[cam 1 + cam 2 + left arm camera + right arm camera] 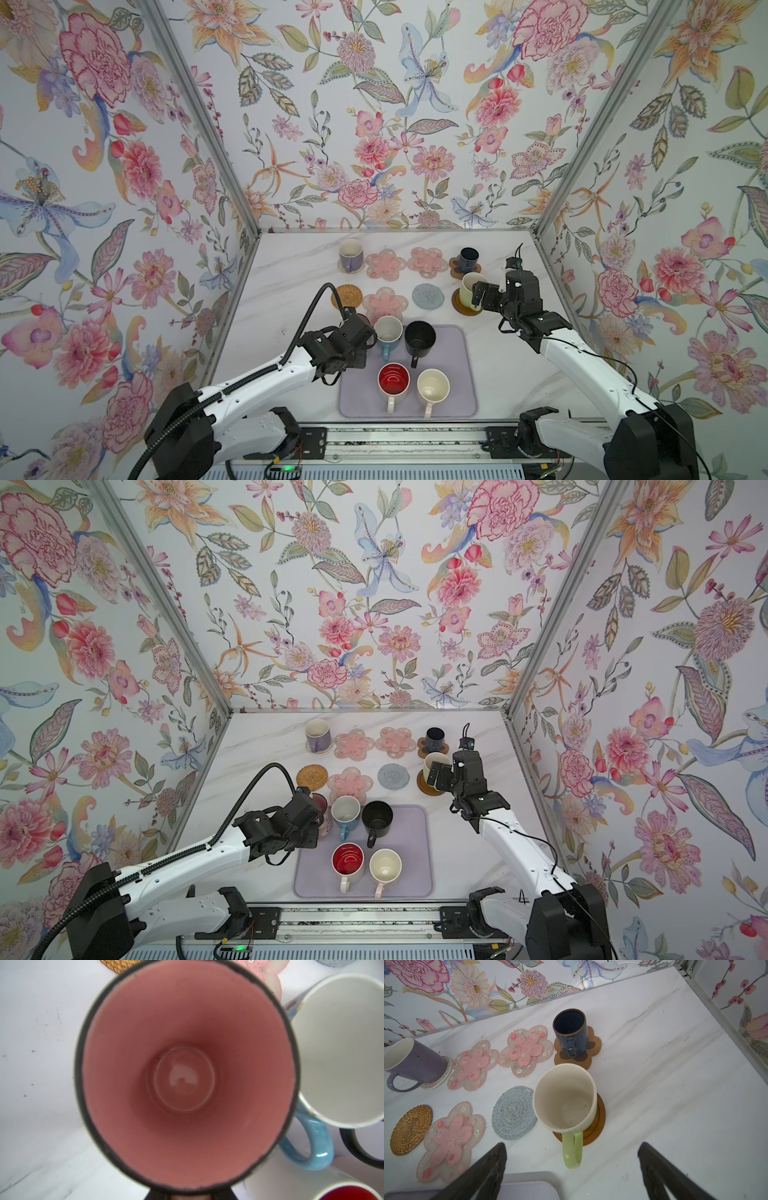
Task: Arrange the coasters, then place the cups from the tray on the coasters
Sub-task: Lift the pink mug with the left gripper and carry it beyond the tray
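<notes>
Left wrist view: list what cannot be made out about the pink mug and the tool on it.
- The pink mug, outer wall and handle: the left wrist view shows only its inside; in both top views the left tool covers nearly all of it.
- The left tool's grip spot: cut off by the wrist picture's edge.
- Whether the mug's base is off the tray: hidden by the mug itself.

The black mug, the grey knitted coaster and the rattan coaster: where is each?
black mug [419, 337]: in a top view, its dark inside.
grey knitted coaster [427, 296]: in a top view, its middle.
rattan coaster [411, 1130]: right wrist view, its woven centre.
</notes>
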Controlling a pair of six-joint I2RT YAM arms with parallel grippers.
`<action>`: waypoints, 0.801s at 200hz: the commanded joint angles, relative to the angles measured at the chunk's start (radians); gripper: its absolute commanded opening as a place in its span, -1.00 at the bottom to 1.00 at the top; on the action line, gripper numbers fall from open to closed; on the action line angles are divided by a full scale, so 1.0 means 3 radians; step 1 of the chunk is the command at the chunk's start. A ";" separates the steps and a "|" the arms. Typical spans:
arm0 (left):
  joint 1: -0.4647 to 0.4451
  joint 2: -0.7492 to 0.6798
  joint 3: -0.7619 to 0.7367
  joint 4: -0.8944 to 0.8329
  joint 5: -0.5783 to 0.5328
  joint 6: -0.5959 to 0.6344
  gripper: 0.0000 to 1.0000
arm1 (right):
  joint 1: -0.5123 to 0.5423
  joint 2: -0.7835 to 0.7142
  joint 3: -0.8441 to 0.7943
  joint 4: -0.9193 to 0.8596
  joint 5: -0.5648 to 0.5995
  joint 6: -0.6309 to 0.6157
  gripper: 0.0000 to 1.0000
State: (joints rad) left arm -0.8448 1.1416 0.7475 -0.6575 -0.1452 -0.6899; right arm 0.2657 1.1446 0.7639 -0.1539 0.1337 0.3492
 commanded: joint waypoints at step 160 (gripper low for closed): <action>0.1021 -0.0094 0.0646 0.0388 -0.0205 0.1089 -1.00 | -0.0046 -0.0257 -0.0035 -0.0111 0.0030 -0.0040 0.98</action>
State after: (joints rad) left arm -0.5728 1.0763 0.8772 -0.7094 -0.2241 -0.4595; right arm 0.2600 1.0981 0.7624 -0.1696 0.1352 0.3481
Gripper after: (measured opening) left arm 0.218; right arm 0.992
